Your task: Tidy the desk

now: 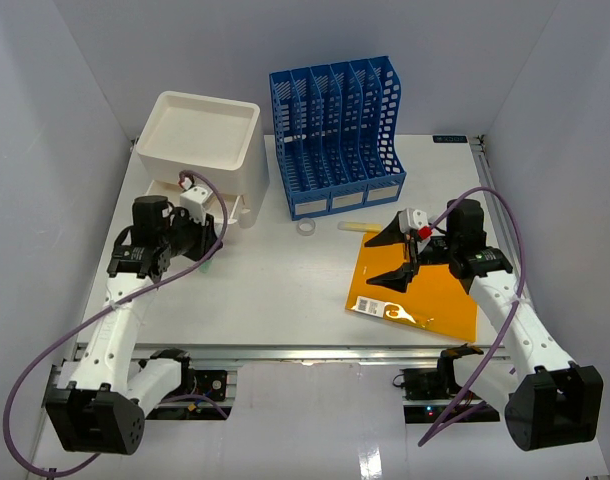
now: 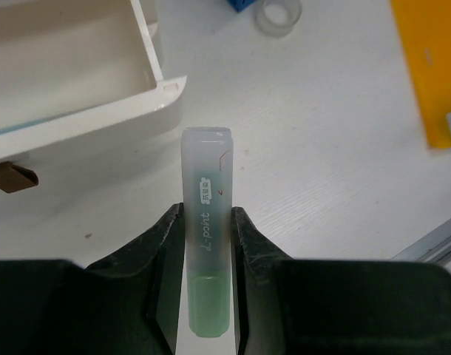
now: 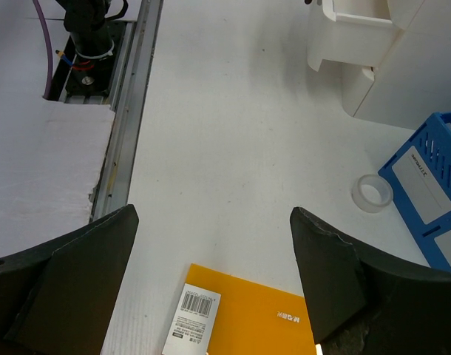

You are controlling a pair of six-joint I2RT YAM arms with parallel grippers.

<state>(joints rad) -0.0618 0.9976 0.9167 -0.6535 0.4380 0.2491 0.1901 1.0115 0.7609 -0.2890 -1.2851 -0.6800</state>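
Just beneath left tool (image 2: 207, 222), the desk (image 2: 314, 155)

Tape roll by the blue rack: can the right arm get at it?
Probably yes: the right gripper hangs open over the folder, with only a tube on the desk between it and the tape roll.

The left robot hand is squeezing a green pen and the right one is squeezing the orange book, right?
Not quite. The left gripper does squeeze the green pen, but the right gripper hangs open over the orange book, gripping nothing. The right wrist view shows it.
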